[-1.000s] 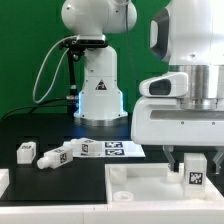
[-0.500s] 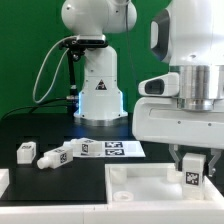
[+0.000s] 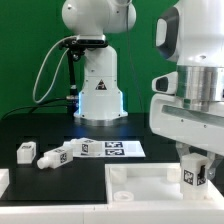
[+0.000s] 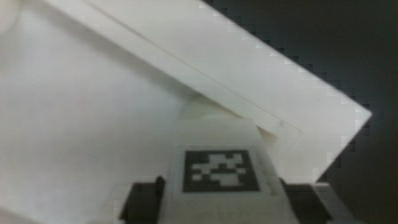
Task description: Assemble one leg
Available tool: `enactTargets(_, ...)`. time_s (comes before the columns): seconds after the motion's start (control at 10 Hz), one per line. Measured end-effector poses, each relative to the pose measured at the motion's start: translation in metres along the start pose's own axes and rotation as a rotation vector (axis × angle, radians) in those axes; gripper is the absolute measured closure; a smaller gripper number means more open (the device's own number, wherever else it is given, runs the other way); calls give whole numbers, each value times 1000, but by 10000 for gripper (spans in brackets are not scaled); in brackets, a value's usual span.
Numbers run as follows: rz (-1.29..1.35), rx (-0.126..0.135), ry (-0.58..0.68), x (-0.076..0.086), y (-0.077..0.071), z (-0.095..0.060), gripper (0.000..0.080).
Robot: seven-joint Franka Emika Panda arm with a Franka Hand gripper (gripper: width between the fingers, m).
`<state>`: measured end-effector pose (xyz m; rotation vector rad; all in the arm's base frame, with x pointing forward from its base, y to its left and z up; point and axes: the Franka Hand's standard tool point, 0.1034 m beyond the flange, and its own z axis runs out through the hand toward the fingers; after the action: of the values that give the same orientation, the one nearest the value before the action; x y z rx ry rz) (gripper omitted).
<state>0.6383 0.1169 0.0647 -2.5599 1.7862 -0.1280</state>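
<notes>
One small white tagged block, the leg (image 3: pixel 194 176), sits clamped in the gripper (image 3: pixel 195 181) at the frame's lower right, now shifted slightly rightward over the large white rimmed panel (image 3: pixel 135 180). I'd guess it's closing on the panel's corner for seating.

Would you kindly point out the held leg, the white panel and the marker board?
leg (image 3: pixel 194 176), exterior view, on its tagged face.
white panel (image 3: pixel 130 180), exterior view, on its raised rim.
marker board (image 3: pixel 118 149), exterior view, among its tags.
</notes>
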Motion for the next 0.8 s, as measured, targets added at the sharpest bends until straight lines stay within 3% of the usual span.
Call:
enactTargets(0.1,165,27,-13,0,0,0,514)
enactTargets(0.3,350,53,-41,0,-1,0,514)
enactTargets(0.5,448,59,-53,-1,-1,0,514)
enactTargets(0.7,397,59,-50,-1,-1,1,265)
enactTargets(0.8,190,69,-38,1,-4,-2,265)
